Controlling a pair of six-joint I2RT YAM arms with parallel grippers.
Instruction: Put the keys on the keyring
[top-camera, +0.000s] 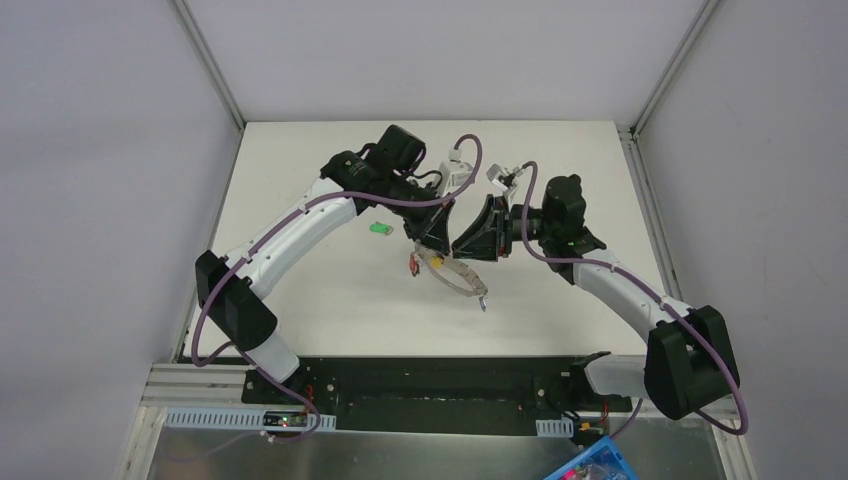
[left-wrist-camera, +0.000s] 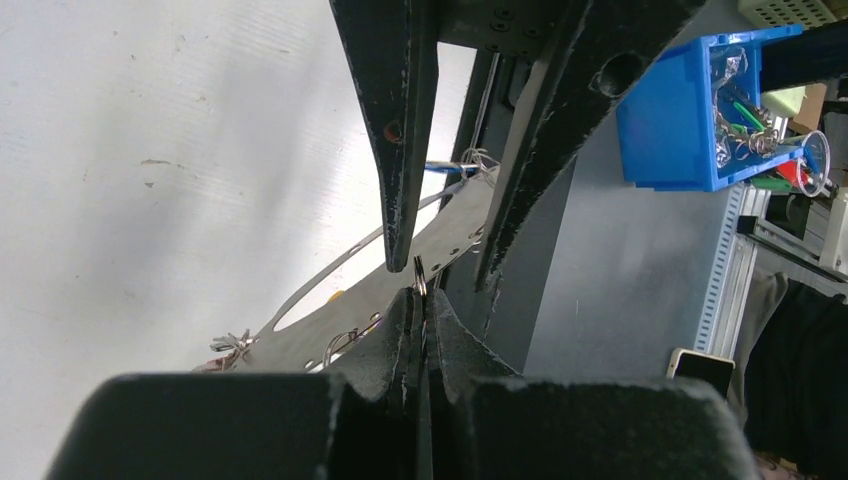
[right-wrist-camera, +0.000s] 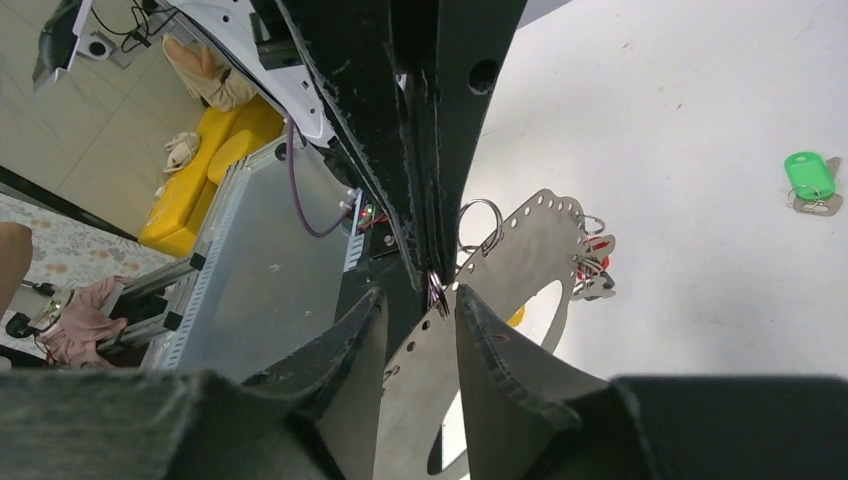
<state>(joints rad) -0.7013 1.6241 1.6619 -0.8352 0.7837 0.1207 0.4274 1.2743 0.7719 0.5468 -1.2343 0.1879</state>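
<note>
On table, one green key, perhaps one red.

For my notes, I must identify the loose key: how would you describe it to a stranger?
Find the white table, then the metal plate near its centre. Left of the plate, flat on the table, lies the green key, the only key apart from the plate.

Loose key on table, left of perforated plate, plate mid-table between left arm and right arm
</note>
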